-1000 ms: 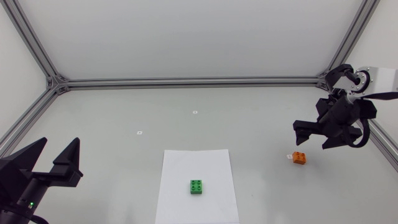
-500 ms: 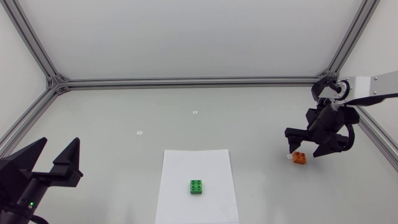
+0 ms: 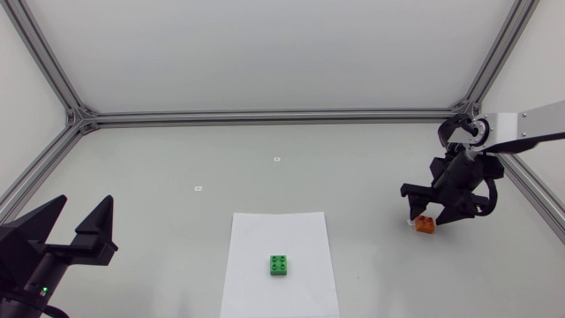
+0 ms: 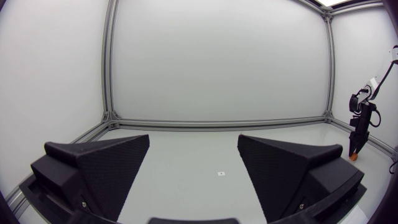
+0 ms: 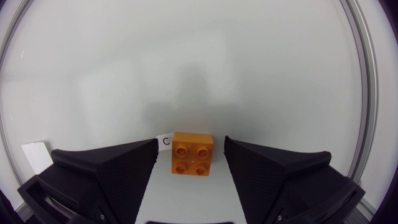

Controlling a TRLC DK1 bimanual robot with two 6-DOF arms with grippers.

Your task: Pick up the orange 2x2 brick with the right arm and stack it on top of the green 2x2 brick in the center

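The orange 2x2 brick lies on the table at the right. My right gripper hangs just above it, open. In the right wrist view the orange brick sits studs up between the two wide-apart fingers, touching neither. The green 2x2 brick rests on a white paper sheet in the middle front. My left gripper stays open at the left front edge, far from both bricks. In the left wrist view its fingers stand apart over bare table, and my right arm shows small in the distance.
A small white label lies beside the orange brick. Two tiny white markers dot the table behind the paper. An aluminium frame rail borders the table at the back and sides.
My right gripper has come down and to the left, from beside and above the orange brick to directly over it. The left arm and both bricks have not moved.
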